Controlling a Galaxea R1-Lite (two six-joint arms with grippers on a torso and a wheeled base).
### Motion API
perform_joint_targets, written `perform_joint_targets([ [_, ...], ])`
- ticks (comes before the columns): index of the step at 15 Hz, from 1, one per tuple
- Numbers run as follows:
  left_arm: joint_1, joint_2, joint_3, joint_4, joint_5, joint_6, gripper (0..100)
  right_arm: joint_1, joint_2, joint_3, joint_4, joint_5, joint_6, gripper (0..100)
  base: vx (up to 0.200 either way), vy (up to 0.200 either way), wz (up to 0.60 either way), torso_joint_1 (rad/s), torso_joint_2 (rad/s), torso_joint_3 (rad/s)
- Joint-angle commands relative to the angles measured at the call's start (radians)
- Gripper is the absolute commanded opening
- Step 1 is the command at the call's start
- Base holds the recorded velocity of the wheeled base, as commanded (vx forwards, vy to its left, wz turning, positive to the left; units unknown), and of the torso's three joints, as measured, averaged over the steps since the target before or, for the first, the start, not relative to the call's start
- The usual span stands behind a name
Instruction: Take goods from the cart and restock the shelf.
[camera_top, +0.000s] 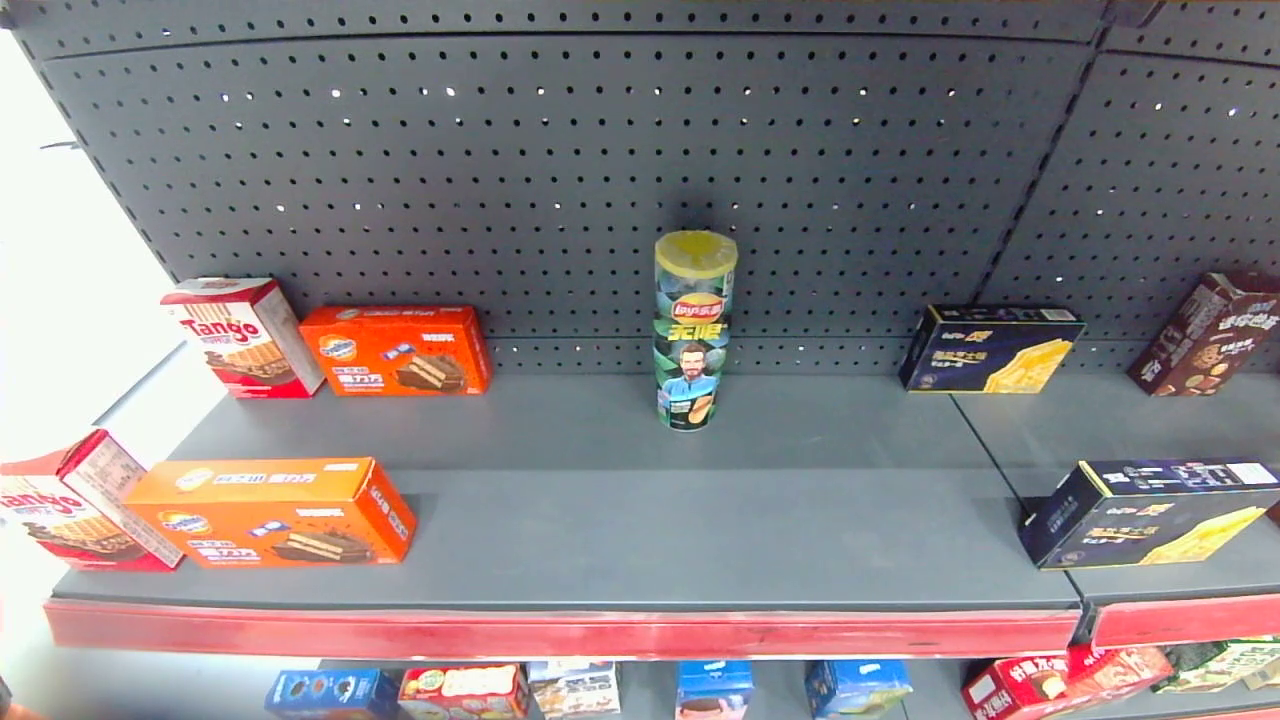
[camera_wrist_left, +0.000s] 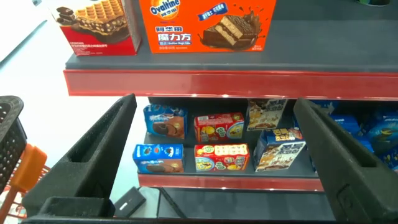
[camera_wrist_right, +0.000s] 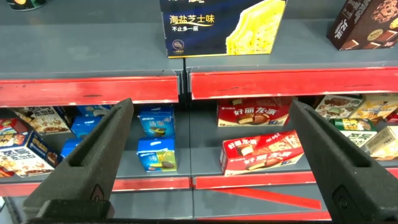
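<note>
Yellow-lidded green chip can (camera_top: 694, 330) stands upright on shelf (camera_top: 600, 520); left tool (camera_wrist_left: 214, 103), right tool (camera_wrist_right: 211, 104) spread wide.

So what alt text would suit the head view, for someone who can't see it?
A tall chip can stands upright near the back middle of a grey shelf with a pegboard back. Orange boxes and red wafer boxes sit to its left, dark blue boxes to its right.

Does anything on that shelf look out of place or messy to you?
Only the chips can: it stands upright and alone in the middle of the shelf, the one tube among snack boxes, with bare shelf on both sides. Nothing looks spilled or damaged.
</note>
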Motion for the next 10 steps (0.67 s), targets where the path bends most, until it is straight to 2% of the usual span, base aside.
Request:
perform_joint_targets([
  [1, 0.000, 0.000, 0.000, 0.000, 0.000, -0.001, 100, 0.000, 0.000, 0.000, 0.000, -0.001, -0.002, 100, 0.000, 0.000, 0.00, 0.000, 0.00, 0.000],
  [10, 0.000, 0.000, 0.000, 0.000, 0.002, -0.001, 100, 0.000, 0.000, 0.000, 0.001, 0.001, -0.002, 100, 0.000, 0.000, 0.60, 0.006, 0.00, 0.003],
])
